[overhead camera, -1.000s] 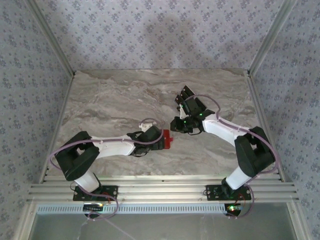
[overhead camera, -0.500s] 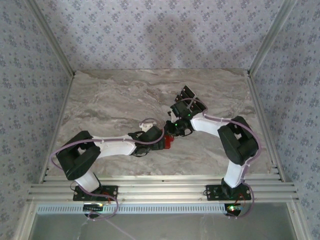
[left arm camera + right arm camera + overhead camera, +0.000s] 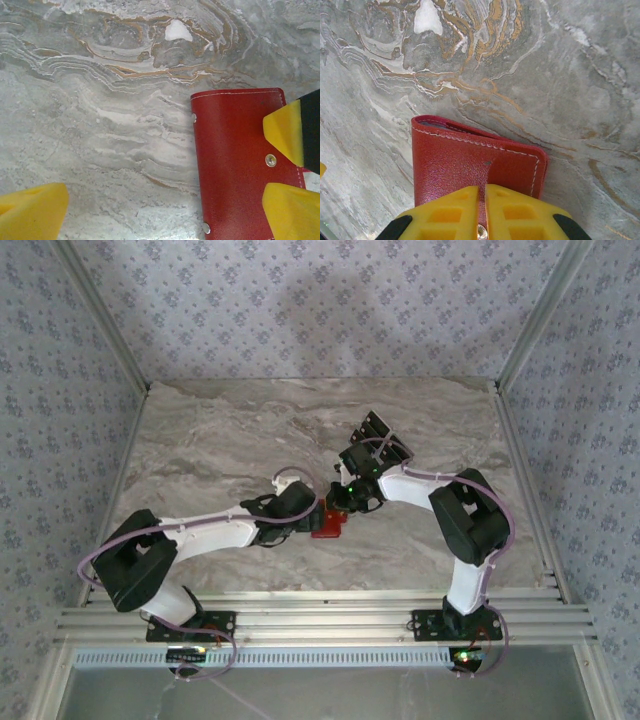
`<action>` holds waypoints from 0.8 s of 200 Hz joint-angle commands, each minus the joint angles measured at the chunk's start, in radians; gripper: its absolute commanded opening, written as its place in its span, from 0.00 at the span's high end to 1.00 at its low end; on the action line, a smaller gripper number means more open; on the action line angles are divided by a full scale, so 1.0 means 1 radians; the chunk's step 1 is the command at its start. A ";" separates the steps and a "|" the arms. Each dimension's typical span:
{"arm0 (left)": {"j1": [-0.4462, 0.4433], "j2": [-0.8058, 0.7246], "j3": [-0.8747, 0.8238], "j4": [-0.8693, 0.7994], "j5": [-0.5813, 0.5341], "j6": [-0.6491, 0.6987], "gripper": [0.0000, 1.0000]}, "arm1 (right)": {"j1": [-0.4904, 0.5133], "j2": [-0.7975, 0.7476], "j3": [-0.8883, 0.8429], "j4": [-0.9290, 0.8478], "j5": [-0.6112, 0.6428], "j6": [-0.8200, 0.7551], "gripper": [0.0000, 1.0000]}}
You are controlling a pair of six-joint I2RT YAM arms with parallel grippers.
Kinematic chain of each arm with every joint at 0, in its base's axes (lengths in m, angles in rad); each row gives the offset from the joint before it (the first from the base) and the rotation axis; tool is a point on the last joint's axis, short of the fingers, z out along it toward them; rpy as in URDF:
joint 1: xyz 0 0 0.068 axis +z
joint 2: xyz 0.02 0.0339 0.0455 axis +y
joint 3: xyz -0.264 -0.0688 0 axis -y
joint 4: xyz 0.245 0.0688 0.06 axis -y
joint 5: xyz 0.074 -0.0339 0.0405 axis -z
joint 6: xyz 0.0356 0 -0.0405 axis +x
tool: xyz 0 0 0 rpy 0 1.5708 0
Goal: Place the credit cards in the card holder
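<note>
Small red leather-like folding wallet lying folded on the grey marbled desk, left gripper jaws spread wide beside it, right gripper jaws nearly together at its snap edge.

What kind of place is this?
Probably a small robot test booth: a marble-patterned table boxed in by flowery wall panels and metal rails, with a left arm and a right arm bolted at its edge.

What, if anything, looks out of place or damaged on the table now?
Nothing looks spilled or damaged. The red card holder lies closed and flat on the marble table, its stitching intact. The only oddity: the black credit cards lie apart from it, farther back on the table.
</note>
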 commanded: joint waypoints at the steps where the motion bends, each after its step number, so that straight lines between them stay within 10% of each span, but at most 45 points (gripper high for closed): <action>1: 0.000 -0.019 -0.028 0.052 0.069 0.048 0.00 | 0.012 0.026 0.000 -0.014 0.023 0.013 0.86; 160: -0.032 0.076 -0.104 0.013 0.045 -0.056 0.00 | 0.011 -0.048 0.025 -0.057 0.034 -0.003 0.76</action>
